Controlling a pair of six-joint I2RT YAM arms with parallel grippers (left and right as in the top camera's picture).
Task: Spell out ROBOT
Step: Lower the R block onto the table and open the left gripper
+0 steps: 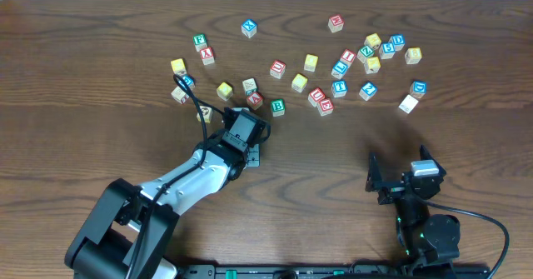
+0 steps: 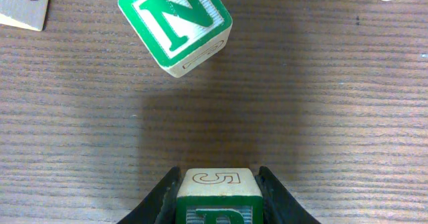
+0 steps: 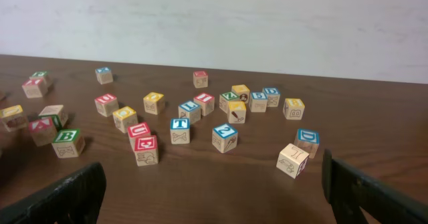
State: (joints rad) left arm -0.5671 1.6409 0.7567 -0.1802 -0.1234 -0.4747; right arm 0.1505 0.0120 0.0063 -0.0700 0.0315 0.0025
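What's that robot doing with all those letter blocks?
It's meant to spell ROBOT. The left pincer is shut on a green-bordered block, whose letter is cut off from view, with the green N block just ahead of it. The right pincer sits wide open and empty off to the side. The other blocks lie scattered, and no word is lined up yet.

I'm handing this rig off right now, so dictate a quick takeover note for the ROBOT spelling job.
Left gripper: shut on a green-bordered cube, probably the R; letter half hidden. N cube just ahead isn't needed.
Right gripper: open, empty, back from the cubes.
B cube and T cube loose in the scatter; Os unreadable among the yellow-faced cubes.
Done: nothing lined up.
Left: place R, then fetch O, B, O, T.
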